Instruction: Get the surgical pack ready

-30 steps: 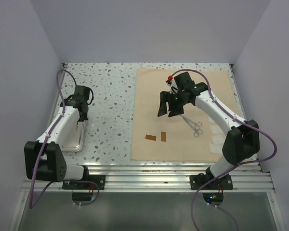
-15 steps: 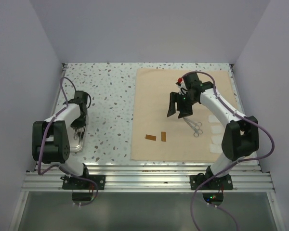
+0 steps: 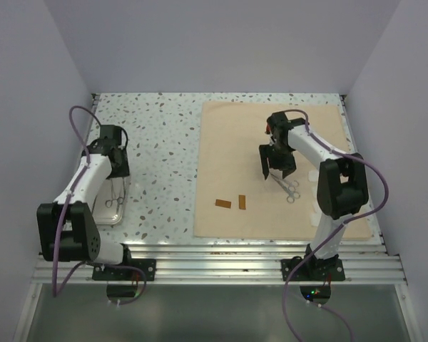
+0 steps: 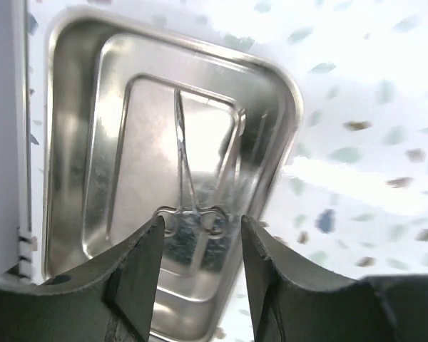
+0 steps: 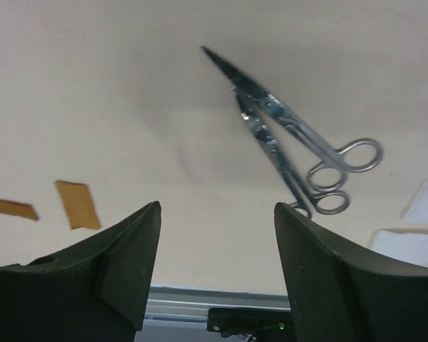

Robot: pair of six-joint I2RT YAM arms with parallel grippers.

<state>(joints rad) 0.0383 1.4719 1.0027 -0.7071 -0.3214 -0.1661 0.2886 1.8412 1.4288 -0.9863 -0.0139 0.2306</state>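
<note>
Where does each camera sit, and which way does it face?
Top external: above and behind the bases, facing down on the table and tan cloth; left arm and right arm show.
Left wrist: on the left arm, facing down into the steel tray with at least two instruments; open left gripper shows.
Right wrist: on the right arm, facing down on the cloth, two scissor-like instruments, brown strips; open right gripper shows.
Shared: top and left wrist, the tray; top and right wrist, the strips.
</note>
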